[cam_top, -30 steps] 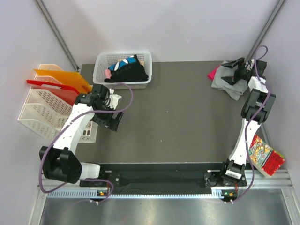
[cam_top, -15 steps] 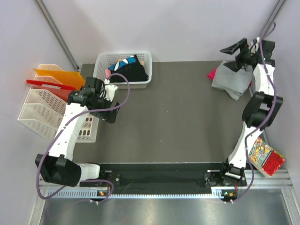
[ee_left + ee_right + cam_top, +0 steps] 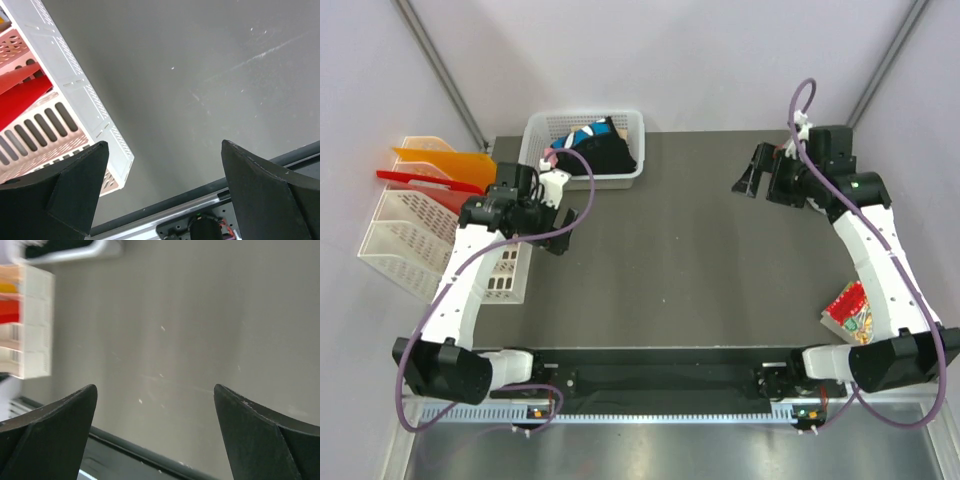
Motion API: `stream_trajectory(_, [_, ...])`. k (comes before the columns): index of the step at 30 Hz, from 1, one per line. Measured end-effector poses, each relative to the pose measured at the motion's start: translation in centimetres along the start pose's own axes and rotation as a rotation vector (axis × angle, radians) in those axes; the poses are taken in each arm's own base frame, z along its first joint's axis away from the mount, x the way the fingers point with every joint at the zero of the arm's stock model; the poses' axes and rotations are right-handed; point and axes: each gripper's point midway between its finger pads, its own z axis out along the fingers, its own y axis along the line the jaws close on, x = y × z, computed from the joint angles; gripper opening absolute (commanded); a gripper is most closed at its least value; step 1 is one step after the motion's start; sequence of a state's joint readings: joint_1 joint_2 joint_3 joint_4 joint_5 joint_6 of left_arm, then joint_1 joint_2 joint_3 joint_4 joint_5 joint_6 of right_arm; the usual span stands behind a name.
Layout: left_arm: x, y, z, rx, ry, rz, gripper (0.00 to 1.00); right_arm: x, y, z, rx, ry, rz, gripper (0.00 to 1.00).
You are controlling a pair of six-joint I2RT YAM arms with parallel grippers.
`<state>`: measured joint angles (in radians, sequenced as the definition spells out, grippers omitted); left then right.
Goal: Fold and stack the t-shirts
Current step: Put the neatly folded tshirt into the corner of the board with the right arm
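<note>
The black t-shirts (image 3: 603,152) with blue-white patches lie bundled in the white basket (image 3: 534,140) at the table's (image 3: 680,260) far edge. Off its left side, slotted file trays (image 3: 395,235) hold an orange folder (image 3: 450,160) and a red folder (image 3: 430,185). The left gripper (image 3: 163,147) and right gripper (image 3: 155,387) hang over bare tabletop, fingers spread wide, holding nothing.

Dark worktop (image 3: 690,260) inspected from above. White basket (image 3: 533,150) at 11 o'clock, against the far edge, holds a crumpled black t-shirt (image 3: 608,157) with a blue-white patch. Left fingers (image 3: 558,232) at 9 o'clock, spread apart, above the worktop's left edge, just near of the basket. Right fingers (image 3: 752,178) at 1 o'clock, spread apart, pointing left. Red snack packet (image 3: 850,312) at 4 o'clock, beside the right arm. White file trays (image 3: 400,240) stand off the left edge at 9 o'clock, carrying an orange folder (image 3: 450,160) and a red folder (image 3: 430,185).
</note>
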<state>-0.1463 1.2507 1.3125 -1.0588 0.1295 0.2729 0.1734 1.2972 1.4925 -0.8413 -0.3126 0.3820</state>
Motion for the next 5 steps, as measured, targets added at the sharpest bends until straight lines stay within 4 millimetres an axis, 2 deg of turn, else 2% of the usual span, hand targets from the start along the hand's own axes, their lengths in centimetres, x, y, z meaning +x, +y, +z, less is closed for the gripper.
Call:
stream_trajectory(2, [-0.2,0.0,0.1,0.002,-0.008,-0.01,0.99,1.7,-1.4,0.5,0.047,0.049,-0.001,1.0])
stream_trajectory(5, [-0.4,0.0,0.2,0.001,-0.012,-0.023,0.99,3.1,-2.4,0.8,0.083,0.095,-0.014,1.0])
